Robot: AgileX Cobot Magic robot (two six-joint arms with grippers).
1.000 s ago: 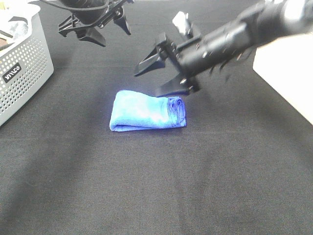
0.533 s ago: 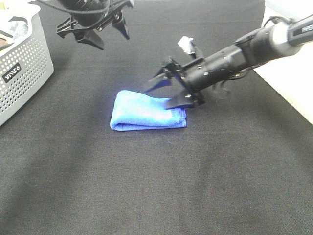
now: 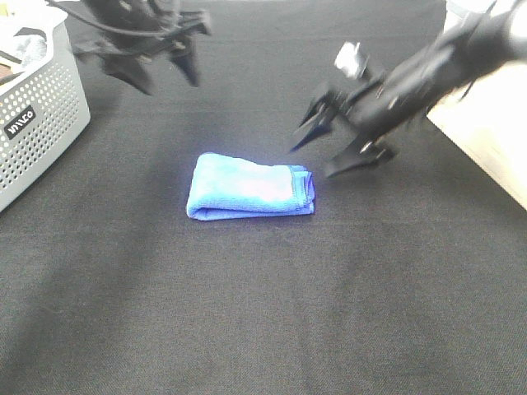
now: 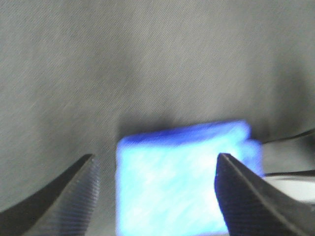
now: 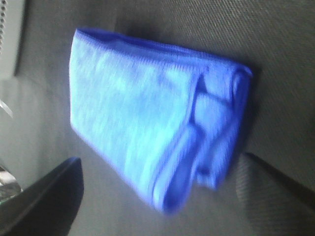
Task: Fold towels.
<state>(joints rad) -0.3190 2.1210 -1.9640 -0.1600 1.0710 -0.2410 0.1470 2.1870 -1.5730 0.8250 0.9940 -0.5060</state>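
One folded blue towel [image 3: 249, 194] looks light and floppy; best pinched at its layered end [image 5: 216, 132]; both jaws released.

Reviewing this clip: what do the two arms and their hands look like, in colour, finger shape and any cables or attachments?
Both arms are black. The left hand has two tapered, pointed black fingers with finely ribbed faces, and a dark cable loops above it. The right hand has matching wedge-shaped fingers on a thick black tubular forearm, with a small white-grey block mounted near its wrist. No markings are legible.
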